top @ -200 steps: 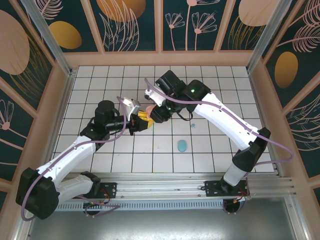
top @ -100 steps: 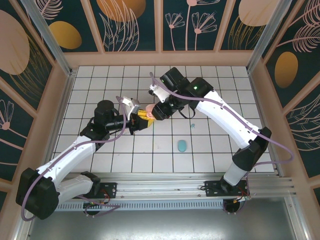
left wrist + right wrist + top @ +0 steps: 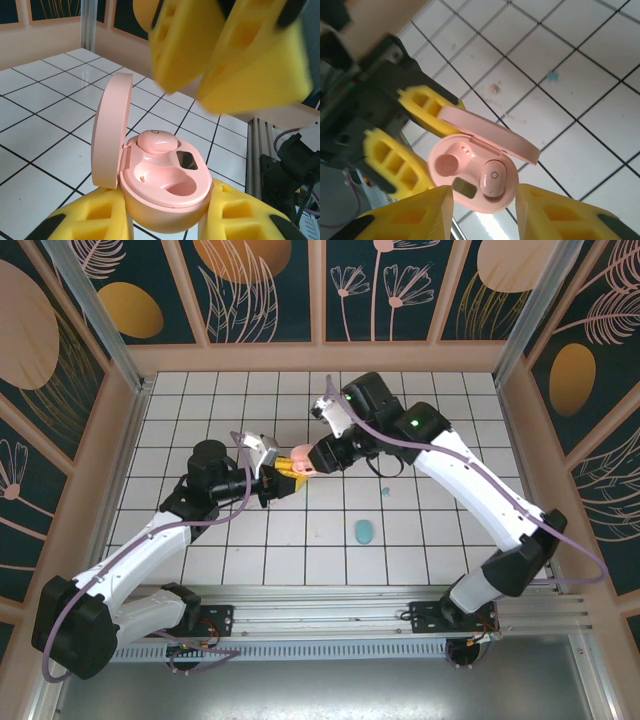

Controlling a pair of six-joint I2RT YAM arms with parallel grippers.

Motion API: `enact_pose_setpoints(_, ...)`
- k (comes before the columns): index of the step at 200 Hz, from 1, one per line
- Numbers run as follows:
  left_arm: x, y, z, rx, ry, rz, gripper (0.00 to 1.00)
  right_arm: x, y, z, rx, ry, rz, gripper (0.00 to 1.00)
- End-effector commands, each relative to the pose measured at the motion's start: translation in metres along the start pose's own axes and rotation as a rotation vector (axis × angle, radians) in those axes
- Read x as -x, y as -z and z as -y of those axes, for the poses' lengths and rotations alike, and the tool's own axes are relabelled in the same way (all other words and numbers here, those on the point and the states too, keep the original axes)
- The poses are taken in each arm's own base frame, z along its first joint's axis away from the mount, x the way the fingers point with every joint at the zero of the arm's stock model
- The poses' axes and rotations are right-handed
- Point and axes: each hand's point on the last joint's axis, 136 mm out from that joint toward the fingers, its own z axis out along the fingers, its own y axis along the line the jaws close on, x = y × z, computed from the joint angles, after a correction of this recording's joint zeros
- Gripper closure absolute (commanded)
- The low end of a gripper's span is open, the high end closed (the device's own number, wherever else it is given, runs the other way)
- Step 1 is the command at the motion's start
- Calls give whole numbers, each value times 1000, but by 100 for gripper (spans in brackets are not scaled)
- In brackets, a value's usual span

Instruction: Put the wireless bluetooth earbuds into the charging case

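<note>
**A:** What sits at the centre of the tiled table [image 3: 200, 410]?

**B:** The left gripper [image 3: 280, 478] holds a pink charging case [image 3: 150, 172] off the tiles. Its yellow fingers are closed on the lower shell from both sides, and the lid [image 3: 112, 125] stands open. The right gripper [image 3: 482, 207] hovers just above the case with its fingers parted and nothing between them.

**A:** Where are the earbuds?

**B:** One pink earbud [image 3: 155, 141] is seated in the case, in the well farther from the left wrist camera. The empty well [image 3: 175, 184] beside it waits for its partner. In the right wrist view a small pink bit [image 3: 494, 89] lies on the tiles beyond the case. It is probably just a mark on the tiles, though it is too small to be sure. A light blue earbud [image 3: 551, 76] lies near it. A teal case [image 3: 364, 531] rests on the table, well apart and closer to the arm bases.

**A:** So what comes next, and how should it go?

**B:** As I judge it, the right arm should find the second pink bud and seat it in the open well. The left arm should hold the case steady with the opening facing up. The right fingers should straddle the bud and pinch its sides lightly, since something so small and smooth could easily skid away. On the return, the arm should come in from the side away from the lid and line the bud up with the well. It should let go only once the bud has settled.
</note>
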Motion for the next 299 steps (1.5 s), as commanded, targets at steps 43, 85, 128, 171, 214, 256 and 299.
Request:
enact_pose_setpoints(43, 27, 5, 3, 15, -7, 72, 100, 38, 72, 31, -31, -190, 394, 59)
enact_pose_setpoints(85, 33, 9, 5, 25, 22, 90, 100, 4, 39, 98, -80, -478, 407, 58)
enact_pose_setpoints(128, 36, 19, 12, 40, 17, 99, 100, -25, -37, 131, 8, -665, 313, 61)
enact_pose_setpoints(171, 39, 29, 18, 58, 15, 109, 100, -23, -126, 112, 44, -600, 162, 66)
enact_pose_setpoints(214, 42, 38, 25, 66, 11, 120, 100, -17, -208, 88, 129, -579, 41, 72)
enact_pose_setpoints(256, 48, 48, 32, 78, -2, 138, 100, -18, -261, 64, 115, -473, -29, 71)
enact_pose_setpoints(299, 51, 51, 35, 76, 1, 144, 100, -25, -304, 53, 14, -315, -97, 69)
